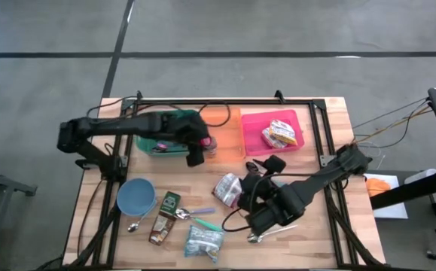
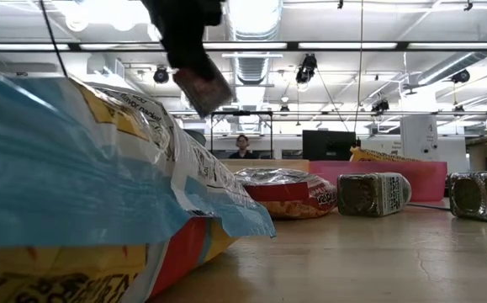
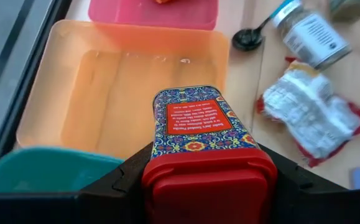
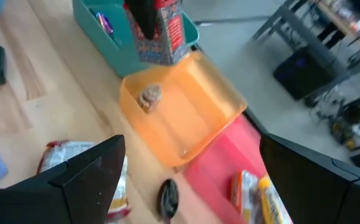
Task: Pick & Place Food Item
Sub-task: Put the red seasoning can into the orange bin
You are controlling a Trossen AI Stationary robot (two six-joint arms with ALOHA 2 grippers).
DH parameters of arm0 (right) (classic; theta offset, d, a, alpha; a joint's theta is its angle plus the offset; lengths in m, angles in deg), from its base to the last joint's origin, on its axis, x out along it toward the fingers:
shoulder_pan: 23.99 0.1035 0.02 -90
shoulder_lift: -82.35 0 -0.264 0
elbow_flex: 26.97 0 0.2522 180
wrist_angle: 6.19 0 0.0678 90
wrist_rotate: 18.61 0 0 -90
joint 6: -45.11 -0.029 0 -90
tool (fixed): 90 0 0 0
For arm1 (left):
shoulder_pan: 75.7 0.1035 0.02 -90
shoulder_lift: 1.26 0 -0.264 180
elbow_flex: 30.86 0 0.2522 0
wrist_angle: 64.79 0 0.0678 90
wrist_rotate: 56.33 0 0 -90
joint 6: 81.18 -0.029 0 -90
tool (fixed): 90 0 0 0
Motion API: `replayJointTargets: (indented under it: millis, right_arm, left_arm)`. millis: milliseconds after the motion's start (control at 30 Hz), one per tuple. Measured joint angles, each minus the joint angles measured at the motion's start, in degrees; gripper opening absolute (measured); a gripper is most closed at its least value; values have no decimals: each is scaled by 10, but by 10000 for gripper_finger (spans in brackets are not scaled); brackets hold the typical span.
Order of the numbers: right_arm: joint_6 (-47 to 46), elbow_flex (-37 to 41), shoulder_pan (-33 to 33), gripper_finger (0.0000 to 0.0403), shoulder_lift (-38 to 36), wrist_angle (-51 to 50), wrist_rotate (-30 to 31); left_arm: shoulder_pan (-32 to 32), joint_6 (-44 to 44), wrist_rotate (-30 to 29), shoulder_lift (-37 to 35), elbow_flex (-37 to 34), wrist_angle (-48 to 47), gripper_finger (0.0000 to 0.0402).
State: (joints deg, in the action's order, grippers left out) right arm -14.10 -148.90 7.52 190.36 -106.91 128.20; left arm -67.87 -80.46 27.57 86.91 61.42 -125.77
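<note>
Left hand (image 3: 207, 186) clamped on tin (image 3: 198, 127), red lid toward wrist, held above worktop (image 1: 330, 128) at near edge of orange tray (image 3: 61, 93), beside teal tray (image 3: 36, 180). Best carried further over orange tray, lowered level, then released. Right hand (image 4: 189, 180) spread wide, empty, high above worktop near snack bag (image 1: 227, 188). Right wrist view alone shows small round item (image 4: 148, 94) already in orange tray; left wrist view hides it behind tin. Farther off, pink tray (image 1: 259, 124) holding packets.
</note>
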Motion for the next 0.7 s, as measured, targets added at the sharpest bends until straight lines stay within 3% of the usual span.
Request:
replayJointTargets:
  millis: [333,700]
  right_arm:
    - [-72,178,1,367,-108,104,-18]
    - [86,334,1,367,-171,401,-34]
  left_arm:
    - [19,-153,-4,151,165,-80,201]
    - [53,-225,-5,232,179,-48,201]
